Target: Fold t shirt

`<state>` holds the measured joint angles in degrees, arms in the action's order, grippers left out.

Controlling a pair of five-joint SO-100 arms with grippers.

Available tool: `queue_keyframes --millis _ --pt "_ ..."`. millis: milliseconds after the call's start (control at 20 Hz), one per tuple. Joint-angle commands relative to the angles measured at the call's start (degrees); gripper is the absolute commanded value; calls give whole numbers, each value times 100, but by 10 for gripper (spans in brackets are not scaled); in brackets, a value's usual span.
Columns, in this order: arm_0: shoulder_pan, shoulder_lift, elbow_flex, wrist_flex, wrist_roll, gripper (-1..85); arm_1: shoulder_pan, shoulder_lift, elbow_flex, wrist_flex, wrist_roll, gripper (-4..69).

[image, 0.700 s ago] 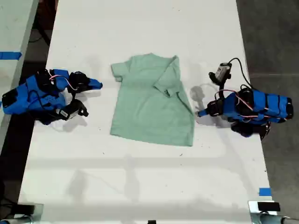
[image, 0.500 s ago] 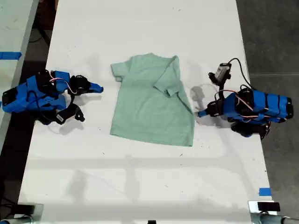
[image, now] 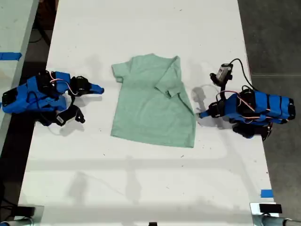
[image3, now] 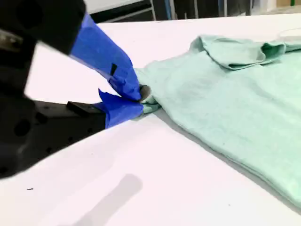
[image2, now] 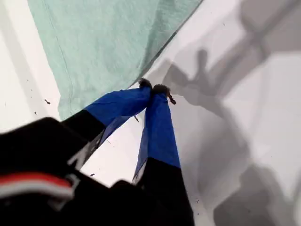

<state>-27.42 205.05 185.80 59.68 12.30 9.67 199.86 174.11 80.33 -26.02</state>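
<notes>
White laminate desk [image: 141, 188] fills the exterior view, scattered with faint shadows. Dark grey floor [image: 277, 37] runs along the 3 o'clock side. A second pale surface [image: 11, 28] with a strip of blue tape [image: 9, 56] sits at 9 o'clock. Another blue tape square [image: 266, 193] marks the desk's edge towards 5 o'clock.

The pale mint t shirt [image: 150, 108] lies flat at the desk's centre, neck towards 12 o'clock. One sleeve is folded inward over the chest, so the cloth beneath it is hidden.

My first claw [image: 201, 114] rests at 3 o'clock of the shirt, just beside its side edge. Its wrist view shows the blue tips pressed together on bare desk, with nothing between them.

My second claw [image: 99, 88] lies at 9 o'clock of the shirt. Its jaws meet at the tips. The wrist view makes them seem to touch the hem, but the exterior view shows white desk between.

Metal fittings at the 6 o'clock edge of the exterior view are cut off and hard to make out.
</notes>
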Motion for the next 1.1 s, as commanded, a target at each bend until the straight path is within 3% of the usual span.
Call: queue_keyframes --millis 0,200,300,400,550,850,1050 --pt "-466 -413 -448 -18 26 -3 18 35 299 -123 -44 14" --pt "-1854 -4368 -3006 -167 1063 -3 26 35 299 -123 -53 14" --pt "-2057 -6601 -4790 -70 1749 -1 18 35 299 -123 -79 14" --pt "-2250 -8086 -6170 132 2232 56 -18 35 299 -123 -70 14" --pt "-2180 -9870 -7743 545 2470 211 -26 35 299 -123 -79 14" --pt "-2540 -11883 -8587 369 2971 225 -62 35 299 -123 -35 14" --pt "-2848 -12454 -8886 360 2874 214 -35 35 299 -123 -62 14"
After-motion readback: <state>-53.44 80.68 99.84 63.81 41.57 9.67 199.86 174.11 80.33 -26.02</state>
